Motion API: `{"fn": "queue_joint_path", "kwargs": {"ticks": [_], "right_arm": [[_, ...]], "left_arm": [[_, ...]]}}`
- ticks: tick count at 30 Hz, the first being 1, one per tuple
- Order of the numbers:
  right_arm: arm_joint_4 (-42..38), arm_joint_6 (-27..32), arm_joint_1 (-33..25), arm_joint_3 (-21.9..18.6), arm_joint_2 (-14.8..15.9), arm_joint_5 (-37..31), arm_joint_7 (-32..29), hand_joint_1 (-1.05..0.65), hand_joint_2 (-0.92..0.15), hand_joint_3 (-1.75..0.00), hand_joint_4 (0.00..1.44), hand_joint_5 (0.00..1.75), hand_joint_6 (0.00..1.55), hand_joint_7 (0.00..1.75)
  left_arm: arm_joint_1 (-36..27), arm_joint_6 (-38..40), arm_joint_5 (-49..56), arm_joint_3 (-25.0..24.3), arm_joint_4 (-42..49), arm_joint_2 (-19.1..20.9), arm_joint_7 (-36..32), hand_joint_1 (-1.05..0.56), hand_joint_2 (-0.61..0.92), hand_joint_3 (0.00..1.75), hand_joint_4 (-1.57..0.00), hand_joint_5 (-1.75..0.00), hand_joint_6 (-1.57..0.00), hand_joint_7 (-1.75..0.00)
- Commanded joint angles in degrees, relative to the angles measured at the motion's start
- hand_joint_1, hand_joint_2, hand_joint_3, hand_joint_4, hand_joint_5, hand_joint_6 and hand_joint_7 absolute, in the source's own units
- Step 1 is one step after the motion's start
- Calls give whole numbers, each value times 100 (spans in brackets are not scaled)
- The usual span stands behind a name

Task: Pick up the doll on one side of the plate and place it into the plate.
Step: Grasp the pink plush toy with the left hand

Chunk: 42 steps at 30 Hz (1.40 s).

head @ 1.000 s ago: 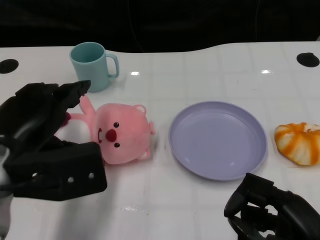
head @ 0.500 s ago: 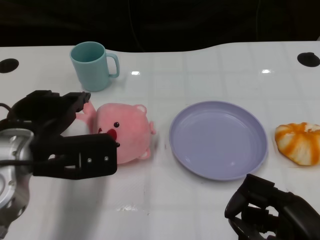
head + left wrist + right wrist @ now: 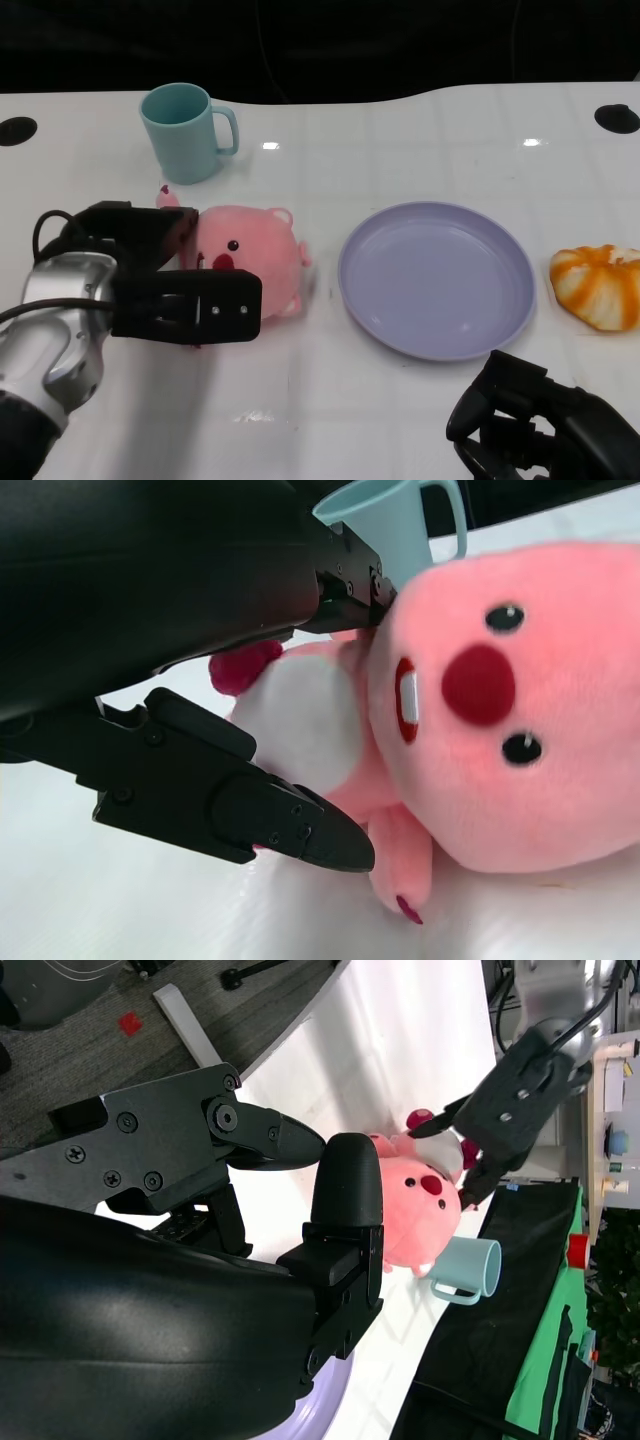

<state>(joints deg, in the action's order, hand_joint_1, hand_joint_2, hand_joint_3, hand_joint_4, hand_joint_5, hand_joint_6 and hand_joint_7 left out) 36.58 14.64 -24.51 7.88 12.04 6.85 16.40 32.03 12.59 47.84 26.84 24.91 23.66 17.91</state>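
Note:
The pink plush doll (image 3: 255, 260) lies on the white table just left of the lilac plate (image 3: 435, 280). My left hand (image 3: 160, 280) straddles the doll's body, some fingers behind it and the thumb in front. In the left wrist view the black fingers (image 3: 240, 815) bracket the doll (image 3: 500, 710), one touching its neck, but they are not closed on it. The doll rests on the table. My right hand (image 3: 540, 425) hovers low near the table's front right, holding nothing. The right wrist view shows the doll (image 3: 415, 1210) and my left hand (image 3: 510, 1100) from afar.
A teal mug (image 3: 185, 130) stands behind the doll, close to my left hand's far side. An orange-and-white striped bread bun lies right of the plate. The table's back edge runs just beyond the mug.
My left hand has swung down and rightward, from above the doll's left side to straddling its body. The doll has tipped slightly. The right hand has stayed put.

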Motion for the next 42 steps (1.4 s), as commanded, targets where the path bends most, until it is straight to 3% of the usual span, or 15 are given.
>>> {"fn": "queue_joint_path", "kwargs": {"ticks": [1,15,18,21,22,23,24,26,30,34,35,36,37,38,42], "right_arm": [[59,12,-35,-11,43,25,-15,-25,-87,-60,65,175,46,164],[213,125,-122,-29,74,47,-20,-25,-88,-59,65,175,46,165],[209,94,-135,-24,72,39,-15,-25,-88,-59,64,175,46,165],[220,103,-144,-14,68,33,-21,-25,-88,-59,65,175,46,164],[230,115,-146,-11,68,31,-25,-26,-88,-59,65,175,46,164],[249,134,-150,-7,70,25,-32,-26,-88,-59,65,175,46,164],[261,143,-152,-4,71,22,-35,-26,-88,-58,65,175,46,164],[275,162,-150,-4,73,27,-34,-25,-88,-58,65,175,46,164],[255,155,-128,-10,71,37,-21,-24,-89,-58,65,175,46,164],[236,161,-116,-30,74,44,-16,-24,-88,-58,65,175,46,164],[245,189,-118,-34,74,52,-19,-24,-88,-58,65,175,46,164],[260,219,-119,-35,74,55,-24,-25,-88,-58,65,175,46,164],[273,229,-123,-31,73,46,-31,-24,-88,-58,65,175,46,164],[284,237,-127,-29,70,45,-35,-24,-88,-58,65,175,46,164],[270,204,-120,-11,53,34,-39,-24,-88,-59,65,175,46,164]], "left_arm": [[256,-76,-20,80,626,-90,-157,-64,89,0,-2,-21,-21,-1],[947,-627,-89,502,3135,-659,-1128,-61,90,0,-6,-20,-22,-1],[1007,-753,-139,551,3533,-765,-1418,-55,91,0,-23,-18,-34,-2],[958,-1193,-356,421,3861,-796,-1955,-34,92,2,-69,-19,-78,-8],[943,-1322,-432,372,3952,-804,-2108,-30,92,1,-80,-51,-95,-6],[926,-1417,-498,333,4016,-811,-2227,-29,92,1,-79,-92,-108,-4],[915,-1486,-526,327,4059,-813,-2316,-31,91,1,-78,-121,-115,-3],[900,-1579,-517,368,4124,-808,-2477,-34,88,0,-72,-156,-123,-3],[902,-1602,-434,486,4227,-811,-2764,-30,91,3,-68,-170,-126,-2],[871,-1673,-438,556,4239,-798,-3027,-28,92,30,-69,-174,-132,-6],[855,-1712,-446,564,4233,-789,-3105,-28,92,32,-70,-174,-133,-16],[842,-1727,-452,569,4227,-784,-3168,-28,92,33,-71,-175,-101,-84],[835,-1730,-455,575,4216,-779,-3219,-28,92,32,-72,-175,-78,-128],[818,-1763,-472,563,4191,-764,-3300,-29,92,31,-73,-175,-63,-155],[744,-1938,-574,464,4130,-718,-3669,-26,92,25,-78,-175,-58,-174]]}}
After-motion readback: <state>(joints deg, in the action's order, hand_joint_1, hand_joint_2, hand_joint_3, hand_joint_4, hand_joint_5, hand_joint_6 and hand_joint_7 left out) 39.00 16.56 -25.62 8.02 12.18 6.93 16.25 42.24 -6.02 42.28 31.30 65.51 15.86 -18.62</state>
